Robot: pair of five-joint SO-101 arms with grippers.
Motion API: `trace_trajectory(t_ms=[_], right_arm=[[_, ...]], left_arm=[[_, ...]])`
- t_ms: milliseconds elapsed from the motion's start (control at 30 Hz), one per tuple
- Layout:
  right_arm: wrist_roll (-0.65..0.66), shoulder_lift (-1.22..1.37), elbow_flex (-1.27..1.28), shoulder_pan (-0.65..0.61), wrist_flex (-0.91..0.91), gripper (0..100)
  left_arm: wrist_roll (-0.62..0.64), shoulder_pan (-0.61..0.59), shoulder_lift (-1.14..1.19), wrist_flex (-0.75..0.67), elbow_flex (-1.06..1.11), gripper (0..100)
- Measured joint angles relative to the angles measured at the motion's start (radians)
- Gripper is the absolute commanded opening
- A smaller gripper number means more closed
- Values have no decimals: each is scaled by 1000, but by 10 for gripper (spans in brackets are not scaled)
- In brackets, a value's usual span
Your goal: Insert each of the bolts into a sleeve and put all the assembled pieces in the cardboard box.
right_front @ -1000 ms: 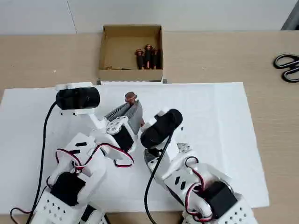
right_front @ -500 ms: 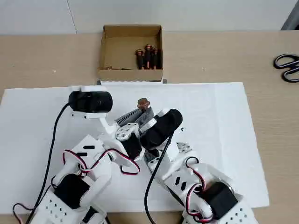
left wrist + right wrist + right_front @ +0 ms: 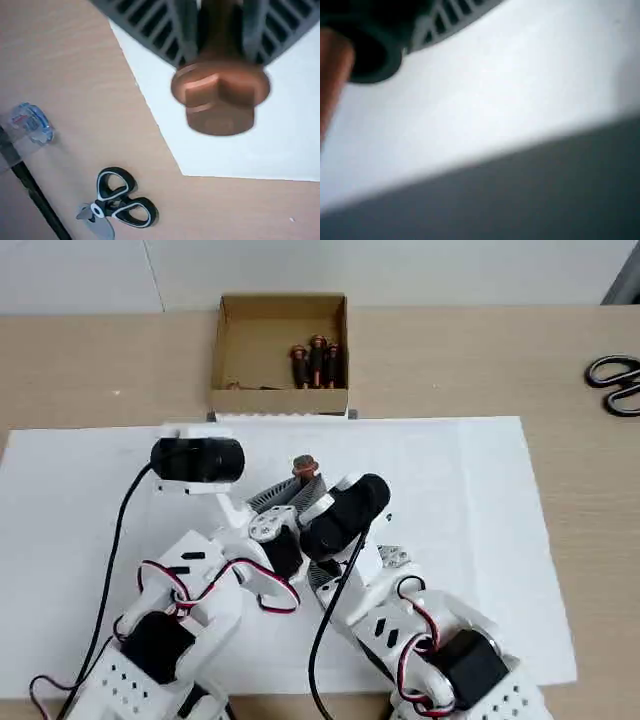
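The left gripper is clamped tight on one copper bolt above the white paper. I cannot tell if the right gripper is apart or together. Three finished pieces sit side by side in the one cardboard box. One pair of scissors lies far off.

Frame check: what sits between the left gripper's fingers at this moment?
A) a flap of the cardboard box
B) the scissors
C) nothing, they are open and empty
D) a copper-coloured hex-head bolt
D: the left wrist view shows the left gripper clamped on the shaft of a copper-coloured bolt, with the hex head facing the camera.
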Motion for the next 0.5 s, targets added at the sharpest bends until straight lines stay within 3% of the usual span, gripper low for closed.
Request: trace_trajectory(t_ms=[500], right_arm=[[3, 2, -20, 14, 2, 3]], left_arm=[[-6, 6, -15, -8, 28, 6]])
